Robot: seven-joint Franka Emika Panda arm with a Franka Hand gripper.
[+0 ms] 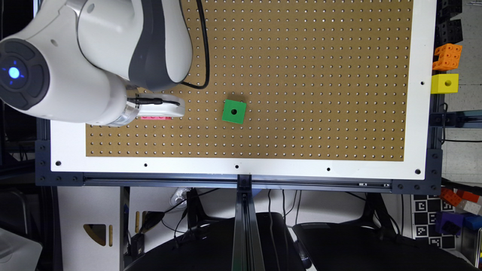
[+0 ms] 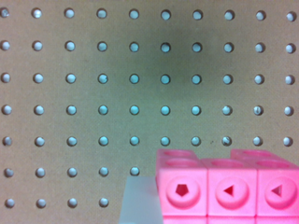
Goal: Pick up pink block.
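I am holding the pink block (image 1: 156,117) in my gripper, which is held up above the pegboard (image 1: 301,56), well apart from the green cube (image 1: 234,111). My fingers are closed on the pink block.

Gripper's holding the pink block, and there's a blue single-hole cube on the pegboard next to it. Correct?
Not quite: that cube is green, not blue, as the exterior view shows. The rest holds: the gripper is holding the pink block, and the cube sits on the pegboard.
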